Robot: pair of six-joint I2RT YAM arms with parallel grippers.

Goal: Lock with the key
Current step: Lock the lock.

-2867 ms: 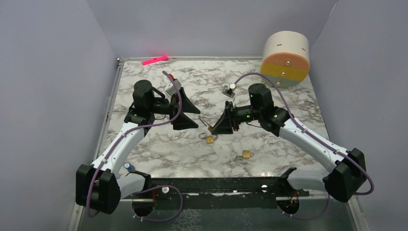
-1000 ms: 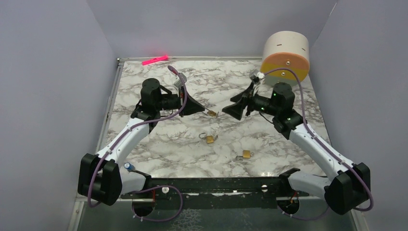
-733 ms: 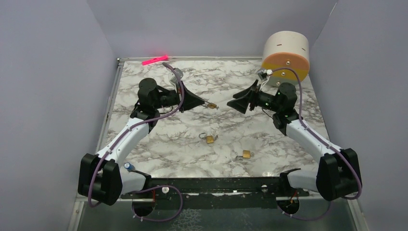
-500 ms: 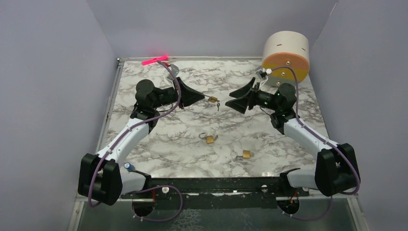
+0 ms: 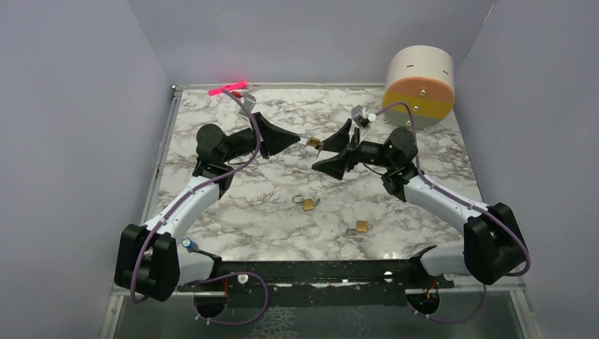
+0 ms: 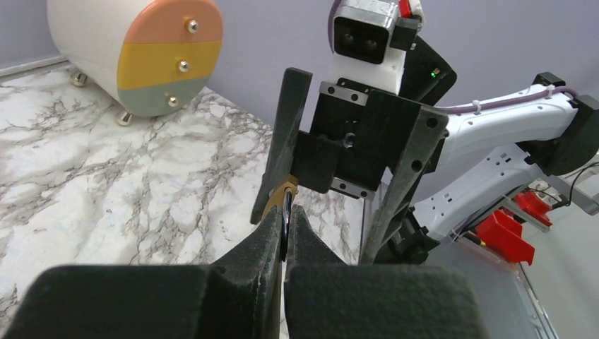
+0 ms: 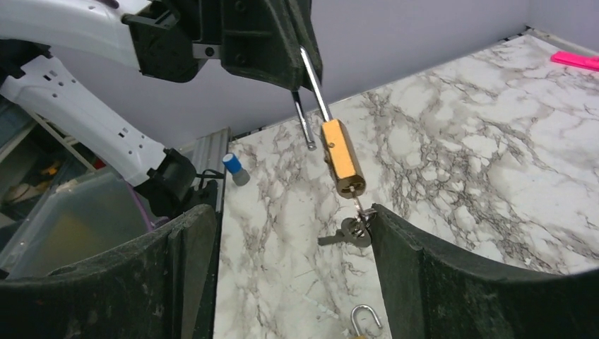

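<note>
My left gripper [image 6: 285,220] is shut on the silver shackle [image 7: 311,78] of a small brass padlock [image 7: 342,159] and holds it in the air above the table's back middle. The key [image 7: 357,202] sticks out of the padlock's underside, and a second key [image 7: 342,235] hangs from its ring. My right gripper [image 7: 289,212] is open, one finger on either side of the hanging keys; its right finger [image 7: 385,229] touches the ring. In the top view the padlock [image 5: 313,143] hangs between the left gripper [image 5: 293,139] and the right gripper [image 5: 323,152].
Two more brass padlocks lie on the marble table [image 5: 233,212]: one with an open shackle [image 5: 306,204] at the middle and one [image 5: 362,227] nearer the front. A round cream, orange and yellow drum [image 5: 419,85] stands at the back right. A pink marker [image 5: 227,88] lies at the back left edge.
The left gripper has lifted the padlock and carried it back. The right arm has swung left and its open jaws have come round the hanging keys, narrowing slightly.
</note>
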